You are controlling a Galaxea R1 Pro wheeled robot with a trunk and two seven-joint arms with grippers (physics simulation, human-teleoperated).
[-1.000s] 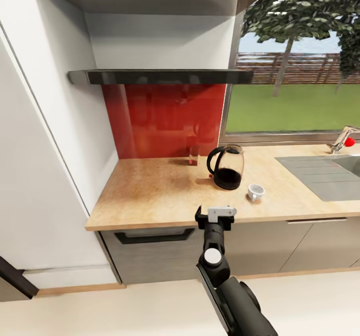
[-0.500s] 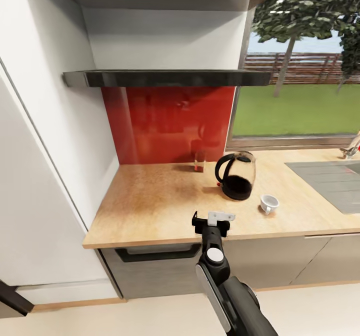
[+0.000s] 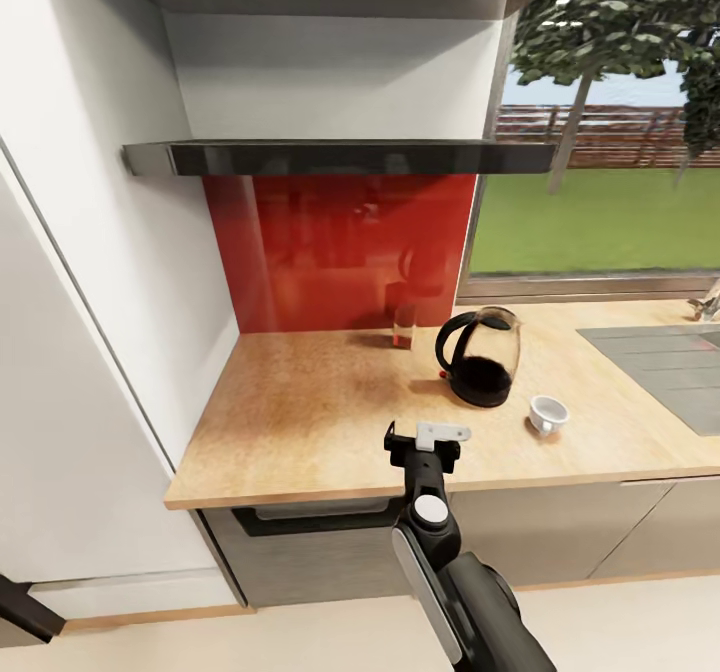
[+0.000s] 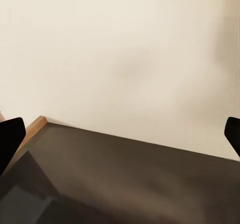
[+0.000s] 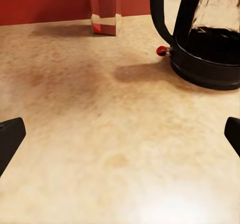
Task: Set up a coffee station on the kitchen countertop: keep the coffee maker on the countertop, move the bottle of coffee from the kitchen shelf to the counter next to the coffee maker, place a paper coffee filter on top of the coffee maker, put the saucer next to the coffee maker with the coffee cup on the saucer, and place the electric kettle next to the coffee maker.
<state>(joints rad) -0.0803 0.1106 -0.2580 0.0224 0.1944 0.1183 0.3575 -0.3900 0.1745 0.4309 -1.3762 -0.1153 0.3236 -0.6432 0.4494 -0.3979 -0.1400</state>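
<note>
The right gripper (image 3: 428,445) is hanging over the near edge of the countertop (image 3: 300,402), its fingers spread wide apart and holding nothing; in the right wrist view each fingertip (image 5: 11,136) is sitting at an outer edge of the picture with bare worktop between them. Ahead of it and slightly to its right, the kettle (image 3: 482,357) is standing upright, its loop handle turned toward the gripper's side. Just past the kettle, further right, the cup (image 3: 548,414) is resting directly on the worktop with no saucer under it. Beyond the gripper, against the red backsplash (image 3: 340,252), a small glass (image 3: 402,325) is standing. The left gripper (image 4: 120,139) is also open, pointing at floor and a dark panel. The arm seems to be lining up for a pick, probably the kettle: the next move calls for reaching forward and right to close on that handle.
</note>
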